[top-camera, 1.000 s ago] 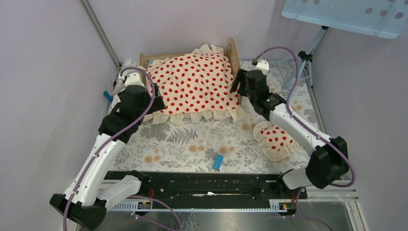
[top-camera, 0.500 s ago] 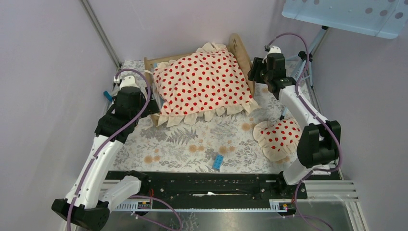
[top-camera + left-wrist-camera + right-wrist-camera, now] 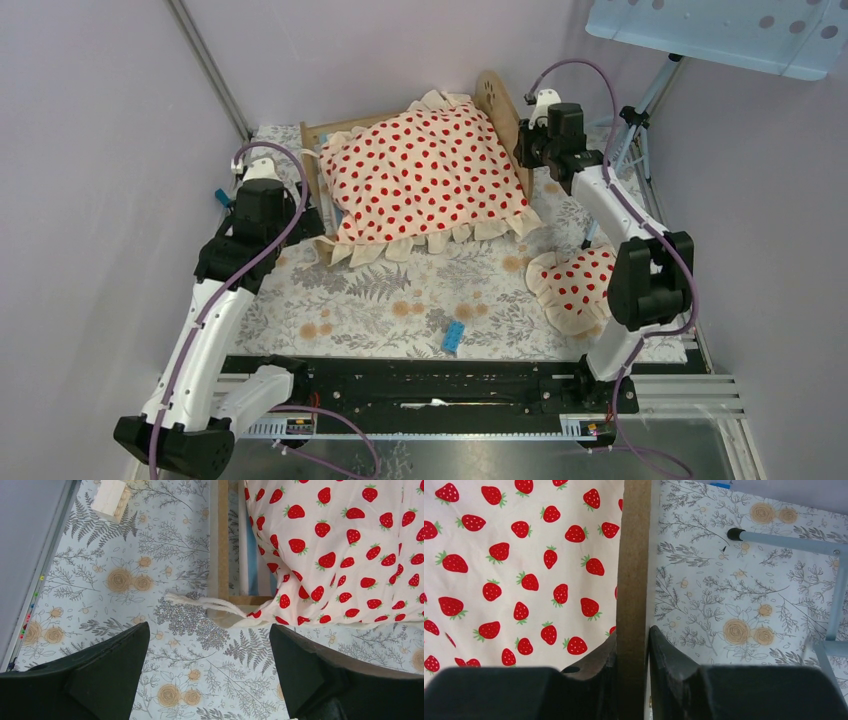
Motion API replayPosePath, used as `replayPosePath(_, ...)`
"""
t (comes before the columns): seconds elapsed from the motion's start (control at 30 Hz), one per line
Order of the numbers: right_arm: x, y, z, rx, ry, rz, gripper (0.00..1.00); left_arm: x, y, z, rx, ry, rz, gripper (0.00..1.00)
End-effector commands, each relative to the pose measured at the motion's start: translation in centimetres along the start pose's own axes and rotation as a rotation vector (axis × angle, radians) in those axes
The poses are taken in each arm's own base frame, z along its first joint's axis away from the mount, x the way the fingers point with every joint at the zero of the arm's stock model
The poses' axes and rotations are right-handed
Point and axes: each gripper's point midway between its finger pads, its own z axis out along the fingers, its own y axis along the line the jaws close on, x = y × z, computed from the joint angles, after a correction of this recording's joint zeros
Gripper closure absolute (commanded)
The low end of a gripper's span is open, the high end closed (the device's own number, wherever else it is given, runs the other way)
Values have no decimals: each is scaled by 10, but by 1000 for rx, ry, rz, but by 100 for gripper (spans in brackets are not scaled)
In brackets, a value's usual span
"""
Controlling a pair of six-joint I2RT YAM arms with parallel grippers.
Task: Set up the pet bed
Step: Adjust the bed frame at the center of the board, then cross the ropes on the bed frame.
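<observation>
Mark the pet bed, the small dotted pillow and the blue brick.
pet bed point(image 3: 496, 98): top external view, on its rounded right end board.
pillow point(image 3: 572, 283): top external view, middle of its dotted fabric.
blue brick point(image 3: 454, 336): top external view, centre of its top face.

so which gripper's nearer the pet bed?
Right. The right gripper is shut on the pet bed at its end board; the left gripper hangs open by the opposite end's corner.

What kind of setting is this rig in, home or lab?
Probably a lab data-collection cell, not a home: plain wall panels in metal framing, a black mounting rail along the near edge, a tripod at the right. The pet bed on the floral cloth is a doll-size prop.
</observation>
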Motion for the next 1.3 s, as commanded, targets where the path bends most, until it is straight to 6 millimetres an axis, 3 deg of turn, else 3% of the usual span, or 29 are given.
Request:
replayPosePath(0.0, -4, 16, -36, -152, -60, -10, 84, 5, -2, -3, 37, 10, 3, 1)
replayPosePath(0.2, -3, 19, -67, -245, -132, -57, 89, 23, -10, 1, 81, 75, -2, 1)
replayPosePath(0.37, -3, 22, -63, -279, -142, -46, 88, 30, -18, -1, 137, 105, 5, 1)
replayPosePath(0.47, -19, 18, -48, -268, -147, 9, 82, 34, -28, -6, 207, 123, 27, 1)
replayPosePath(0.53, -44, 10, -40, -229, -169, 60, 72, 34, -31, -12, 235, 121, 41, 1)
replayPosePath(0.63, -52, 1, -40, -163, -152, 123, 56, 37, -27, -18, 236, 122, 56, 1)
replayPosePath(0.77, -56, -13, -73, -35, -216, 175, 35, 48, -20, -25, 219, 134, 2, 6)
replayPosePath(0.87, -52, -11, -109, -4, -247, 188, 27, 65, -19, -30, 229, 157, -65, 9)
replayPosePath(1.0, -32, 0, -149, -14, -269, 223, 24, 92, -32, -32, 326, 183, -185, 18)
replayPosePath(1.13, -25, 19, -188, -77, -324, 257, 24, 112, -39, -23, 363, 216, -241, 19)
replayPosePath(1.27, -18, 37, -211, -155, -344, 273, 24, 113, -43, -15, 361, 225, -260, 19)
